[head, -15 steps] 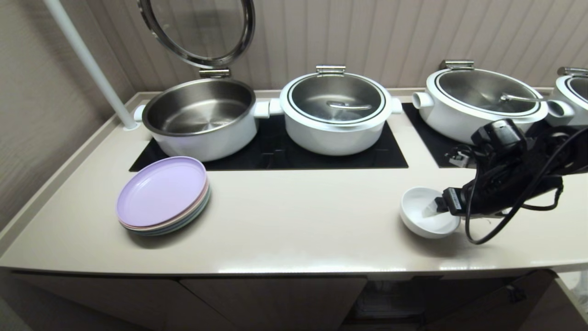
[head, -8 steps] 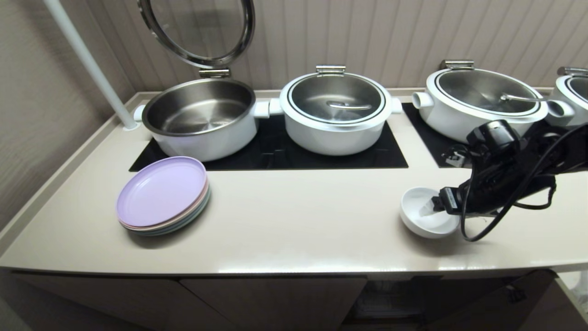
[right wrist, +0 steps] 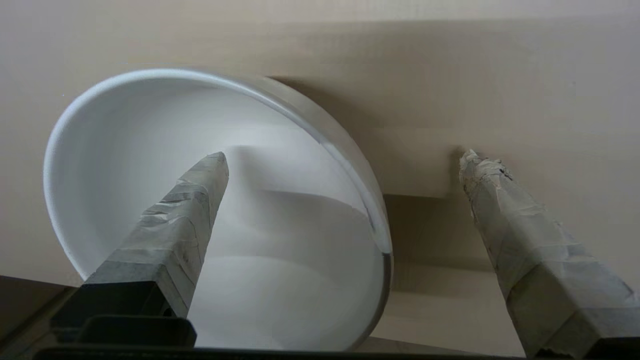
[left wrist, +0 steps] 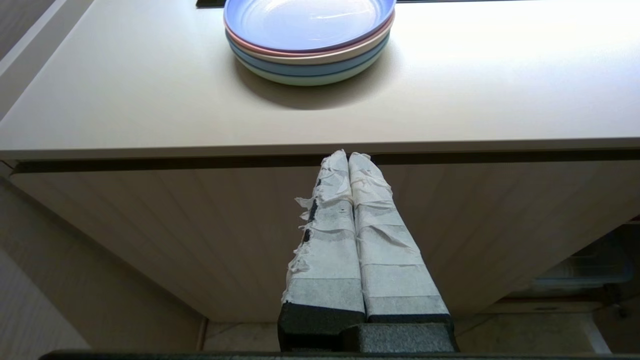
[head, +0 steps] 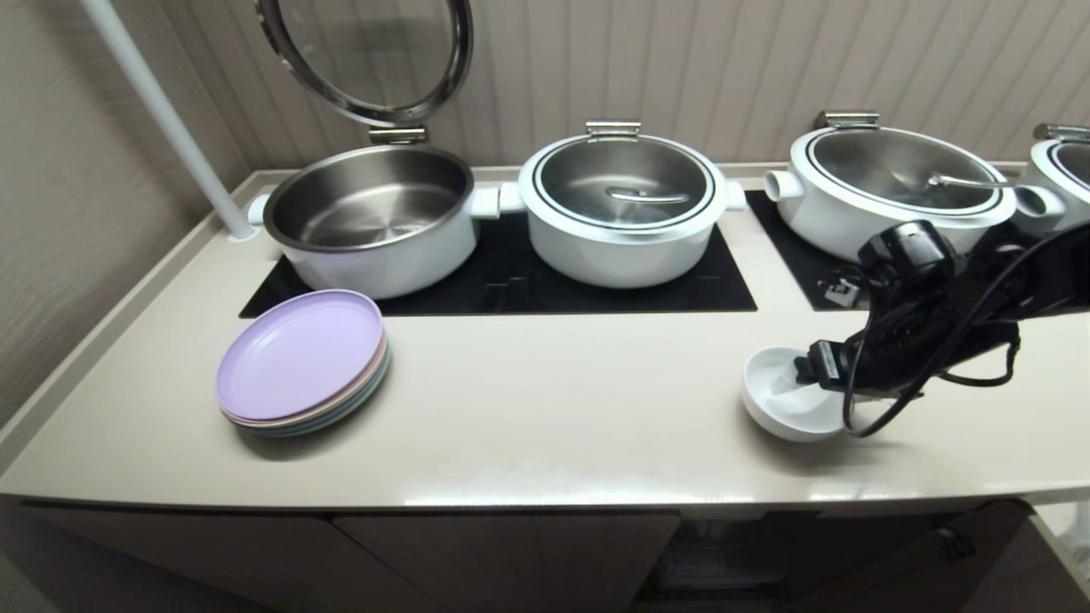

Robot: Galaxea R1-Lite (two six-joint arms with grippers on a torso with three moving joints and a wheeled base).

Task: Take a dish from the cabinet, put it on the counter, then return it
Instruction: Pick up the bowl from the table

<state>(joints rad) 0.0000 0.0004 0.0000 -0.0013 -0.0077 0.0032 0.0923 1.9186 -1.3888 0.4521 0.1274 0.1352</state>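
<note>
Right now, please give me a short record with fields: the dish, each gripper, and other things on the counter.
dish: white bowl resting on the counter, near its front right
right gripper: open, straddling the bowl's rim, one finger inside, one outside
left gripper: shut, empty, parked below the counter edge, in front of the cabinet
other: stacked pastel plates at left; white pots behind

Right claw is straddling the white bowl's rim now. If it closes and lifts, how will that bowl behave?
The bowl looks like rigid glazed ceramic, so probably slippery against the right claw. Pinched by one wall only, it would likely hang tilted. Probably chips if dropped on the counter.
</note>
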